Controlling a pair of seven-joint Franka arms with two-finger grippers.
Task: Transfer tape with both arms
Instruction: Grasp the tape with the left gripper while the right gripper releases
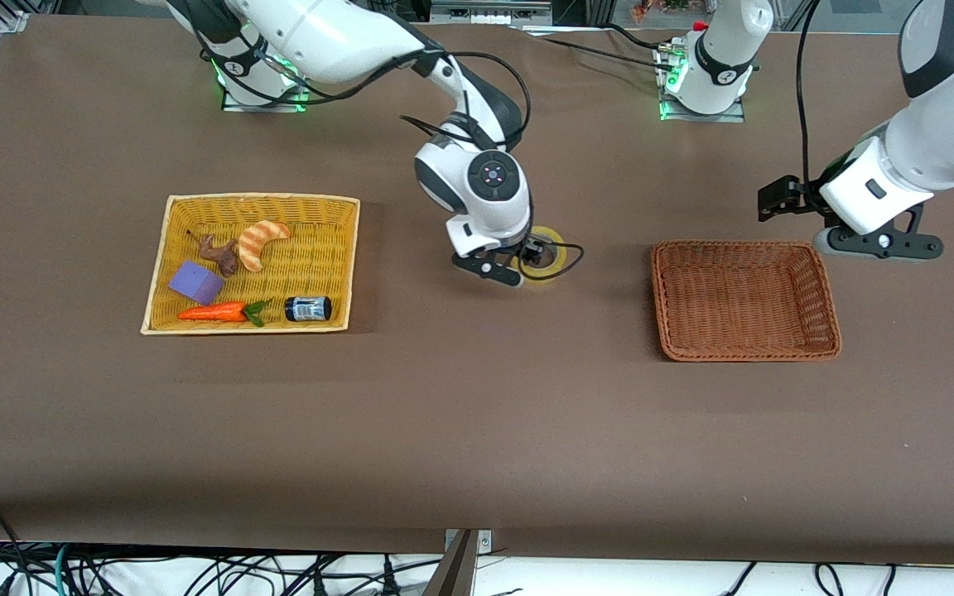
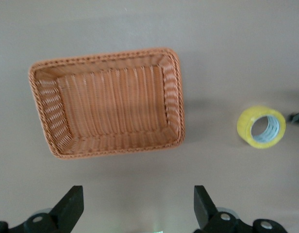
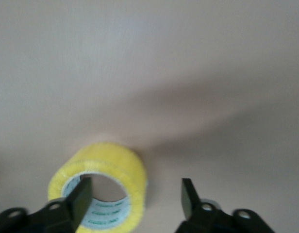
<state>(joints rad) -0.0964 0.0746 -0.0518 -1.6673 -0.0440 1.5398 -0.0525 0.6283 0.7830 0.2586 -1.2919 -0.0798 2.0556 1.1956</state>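
We find the roll of translucent yellow packing tape (image 1: 545,253) lying flat on the brown cloth-covered surface (image 1: 477,430), about midway between the two baskets, ring hole facing up. The right gripper (image 1: 500,270) is moving fast above it with its black fingers spread wide; in the right wrist view one finger (image 3: 81,196) stands over the grey core opening and the other (image 3: 187,194) outside the yellow wall, but we judge both are above the roll (image 3: 98,189), clear of its wall. Whether this is a fresh release or a grasp about to start, we cannot tell. The left gripper (image 1: 879,242) waits in the air just off the far edge of the empty reddish-brown wicker basket (image 1: 829,285), at the left arm's end of the surface, fingers wide apart in its wrist view (image 2: 72,206), with the tape (image 2: 261,127) well apart from it. The yellow wicker tray (image 1: 164,248) at the right arm's end holds a toy croissant (image 1: 262,242), a purple block (image 1: 195,282), a toy carrot (image 1: 216,312), a small black labelled jar (image 1: 308,309) and a brown figure (image 1: 219,252). Risks as we judge them: the left arm faces a long reach, and a misaligned descent could land on the top face and push the ring away; the two arms could crowd each other over the middle.
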